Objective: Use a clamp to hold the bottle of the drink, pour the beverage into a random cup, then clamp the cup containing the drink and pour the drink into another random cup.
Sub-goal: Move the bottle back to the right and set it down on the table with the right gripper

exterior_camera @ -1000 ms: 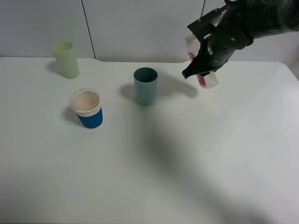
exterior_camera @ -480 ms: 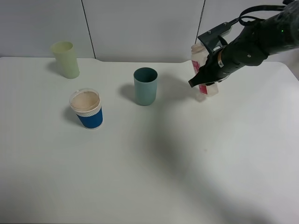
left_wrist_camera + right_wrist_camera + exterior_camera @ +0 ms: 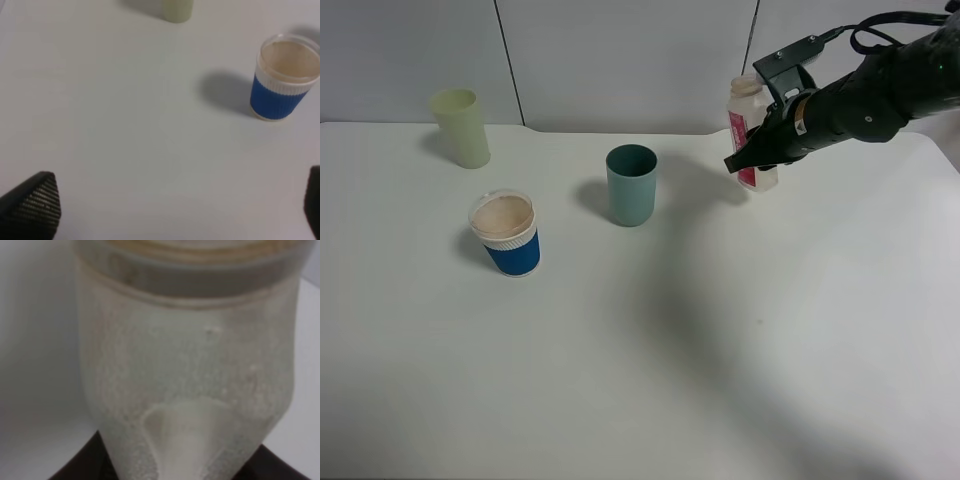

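Note:
The bottle of the drink (image 3: 745, 105) is held tilted above the back right of the table, its pink-red label facing left. My right gripper (image 3: 761, 160), the clamp, is shut on its lower body. The right wrist view is filled with the bottle's whitish body (image 3: 185, 355) and beige neck. The teal cup (image 3: 631, 185) stands upright left of the bottle, well apart from it; I cannot see what is inside. My left gripper (image 3: 170, 210) is open over bare table, with only its two fingertips showing. It is outside the high view.
A blue paper cup (image 3: 506, 234) with a white rim and pale brown contents stands front left and also shows as the blue cup (image 3: 282, 80). A pale yellow-green tumbler (image 3: 460, 127) is at the back left. The white table (image 3: 720, 350) meets a wall at the back.
My right gripper has brought the bottle from a tilted, raised pose back towards upright at the back right. The cups have not moved.

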Controlling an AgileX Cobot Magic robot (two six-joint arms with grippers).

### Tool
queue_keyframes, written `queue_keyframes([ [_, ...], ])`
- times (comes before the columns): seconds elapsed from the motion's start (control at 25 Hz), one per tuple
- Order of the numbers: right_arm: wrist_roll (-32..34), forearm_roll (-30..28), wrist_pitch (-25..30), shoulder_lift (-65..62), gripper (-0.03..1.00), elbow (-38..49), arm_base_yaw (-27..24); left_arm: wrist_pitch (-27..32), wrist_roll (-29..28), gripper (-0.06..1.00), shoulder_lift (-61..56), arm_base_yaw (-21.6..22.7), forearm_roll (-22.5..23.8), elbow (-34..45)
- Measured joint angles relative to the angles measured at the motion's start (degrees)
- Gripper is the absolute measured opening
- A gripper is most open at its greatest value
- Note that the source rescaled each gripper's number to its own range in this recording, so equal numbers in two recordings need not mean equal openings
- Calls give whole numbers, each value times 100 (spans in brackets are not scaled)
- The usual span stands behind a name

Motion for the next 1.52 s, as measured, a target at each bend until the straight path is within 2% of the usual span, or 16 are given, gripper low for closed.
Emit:
queue_keyframes([
  [0.16,-281,184,-399,0,0,13,-108,0,0,99,0,0,0,0],
  [0.24,-442,349,-828,0,0,160,-219,0,0,99,0,0,0,0],
  [0.28,-442,349,-828,0,0,160,-219,0,0,99,0,0,0,0],
  [0.36,-668,651,-1364,0,0,438,-369,0,0,99,0,0,0,0],
  [0.4,-956,928,-1845,0,0,762,-515,0,0,99,0,0,0,0],
  [0.44,-956,928,-1845,0,0,762,-515,0,0,99,0,0,0,0],
  [0.52,-1544,1361,-2509,0,0,1155,-660,0,0,99,0,0,0,0],
  [0.68,-2093,2065,-3300,0,0,1513,-781,0,0,99,0,0,0,0],
  [0.72,-2093,2065,-3300,0,0,1513,-781,0,0,99,0,0,0,0],
  [0.84,-2438,2471,-3791,-1,0,1722,-843,0,0,99,0,0,0,0],
  [1.52,-2530,2768,-4392,648,0,1780,-854,0,0,99,0,0,0,0],
])
